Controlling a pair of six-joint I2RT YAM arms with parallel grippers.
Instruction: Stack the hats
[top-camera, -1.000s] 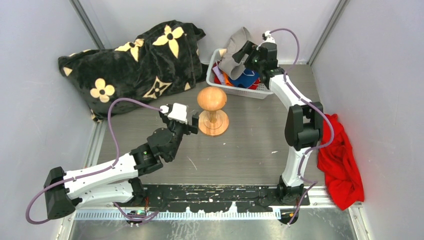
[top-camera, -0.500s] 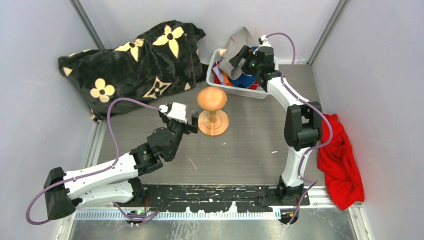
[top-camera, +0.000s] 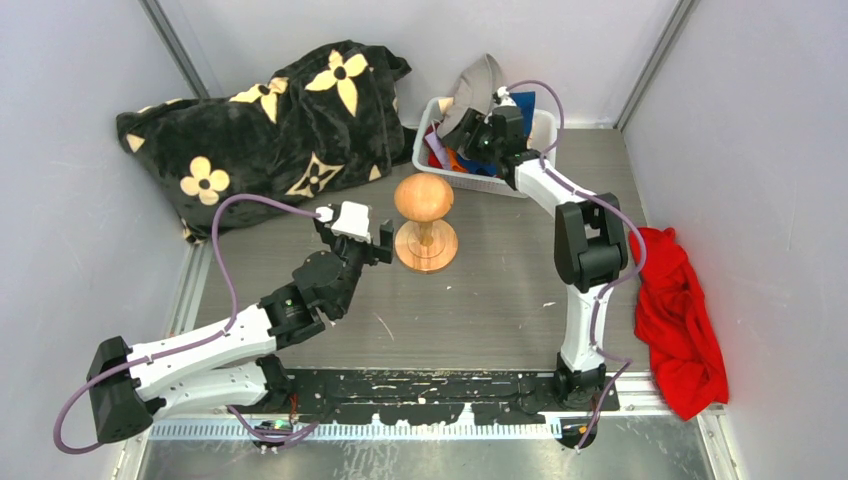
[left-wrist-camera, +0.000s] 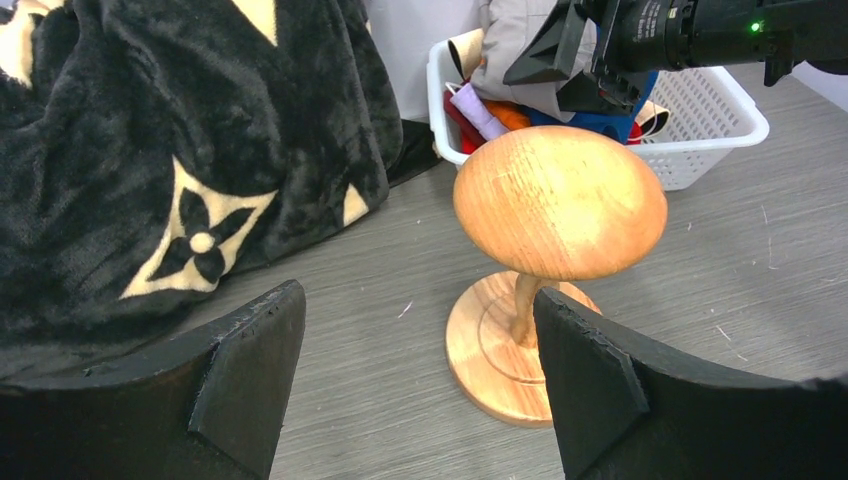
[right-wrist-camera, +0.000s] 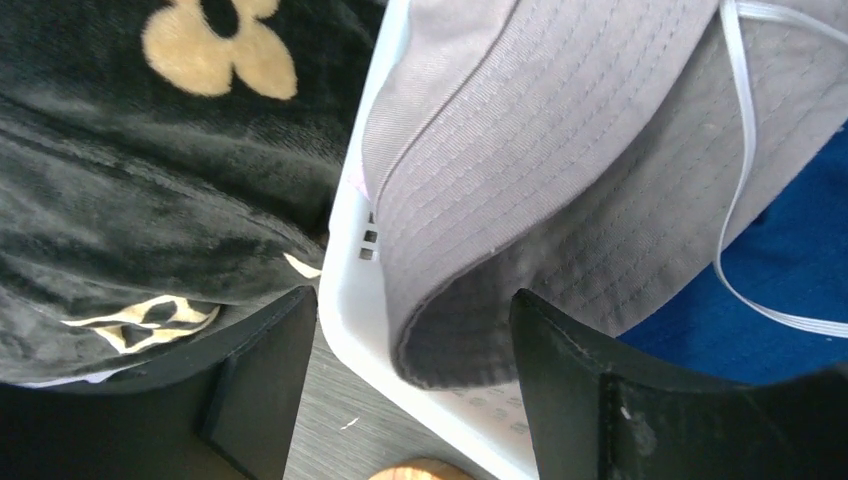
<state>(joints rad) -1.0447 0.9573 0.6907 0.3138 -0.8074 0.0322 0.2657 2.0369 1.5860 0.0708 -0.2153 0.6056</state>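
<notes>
Several hats lie in a white basket (top-camera: 500, 186) at the back. A grey hat (top-camera: 474, 84) drapes over its left rim, and a blue hat (right-wrist-camera: 800, 260) lies beneath. In the left wrist view lilac (left-wrist-camera: 478, 108) and orange (left-wrist-camera: 512, 116) hats show inside the basket. My right gripper (top-camera: 472, 130) is open, and in its wrist view (right-wrist-camera: 410, 300) the jaws straddle the grey hat's brim (right-wrist-camera: 560, 150) and the basket rim (right-wrist-camera: 350, 300). My left gripper (top-camera: 372, 240) is open and empty, high beside a wooden mushroom-shaped stand (top-camera: 424, 205).
A large black blanket with cream flowers (top-camera: 270, 130) lies at the back left, touching the basket. A plain red cloth (top-camera: 680, 320) lies at the right wall. The wooden stand (left-wrist-camera: 560, 200) is bare, in the middle of the table.
My right gripper has moved left across the basket to the grey hat at the left rim. The left arm has barely moved.
</notes>
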